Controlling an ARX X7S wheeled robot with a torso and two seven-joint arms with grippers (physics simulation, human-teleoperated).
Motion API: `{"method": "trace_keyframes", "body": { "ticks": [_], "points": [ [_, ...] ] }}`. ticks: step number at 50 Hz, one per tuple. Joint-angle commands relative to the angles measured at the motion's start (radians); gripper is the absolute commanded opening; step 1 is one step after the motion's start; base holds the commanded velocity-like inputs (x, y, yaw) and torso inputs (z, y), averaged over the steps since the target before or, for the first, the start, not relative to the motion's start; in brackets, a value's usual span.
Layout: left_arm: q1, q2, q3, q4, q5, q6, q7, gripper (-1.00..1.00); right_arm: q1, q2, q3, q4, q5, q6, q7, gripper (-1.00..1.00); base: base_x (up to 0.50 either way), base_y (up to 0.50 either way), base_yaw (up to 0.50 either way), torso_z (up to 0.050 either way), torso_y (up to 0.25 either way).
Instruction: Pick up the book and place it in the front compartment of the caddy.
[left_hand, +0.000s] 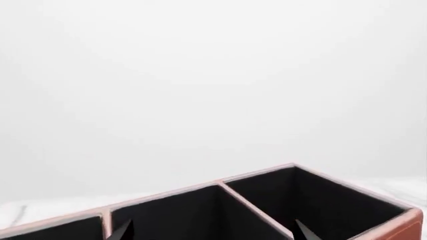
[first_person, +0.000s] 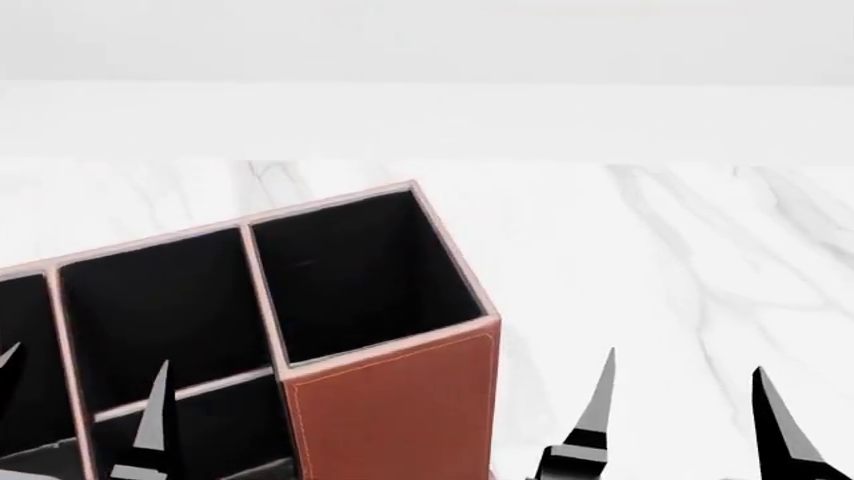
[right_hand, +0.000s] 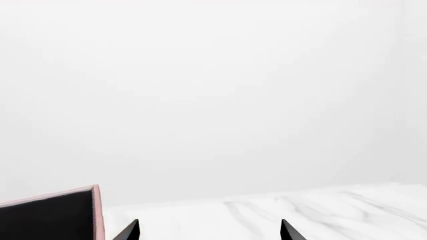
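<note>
Both hands spread, empty: left (first_person: 80, 395) over caddy (first_person: 387, 400), right (first_person: 694, 400) beside.

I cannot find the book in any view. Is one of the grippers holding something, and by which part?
Nothing is held. The left gripper over the caddy and the right gripper both stand open, with empty jaws.

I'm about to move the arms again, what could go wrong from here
The book shows in no view, so any reach for it would be blind. The left gripper, open, hangs over the caddy and could catch a divider if lowered. The right gripper, open, sits close beside the caddy's wall and could knock it sideways.
</note>
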Motion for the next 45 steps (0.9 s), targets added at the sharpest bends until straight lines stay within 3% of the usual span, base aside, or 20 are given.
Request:
{"method": "trace_keyframes", "body": {
  "ticks": [1,45],
  "points": [
    [0.005,0.013,-0.019,-0.007,0.011,0.015,0.019,1.0,-0.016,-0.015,0.017,0.02,-0.01,-0.065,-0.03,1.0,0.0,0.0,0.41,0.0,0.0],
    [0.012,-0.01,-0.005,-0.009,-0.015,0.028,-0.002,1.0,-0.024,0.018,0.006,0.017,0.006,-0.1,-0.01,1.0,0.0,0.0,0.5,0.0,0.0]
  ]
}}
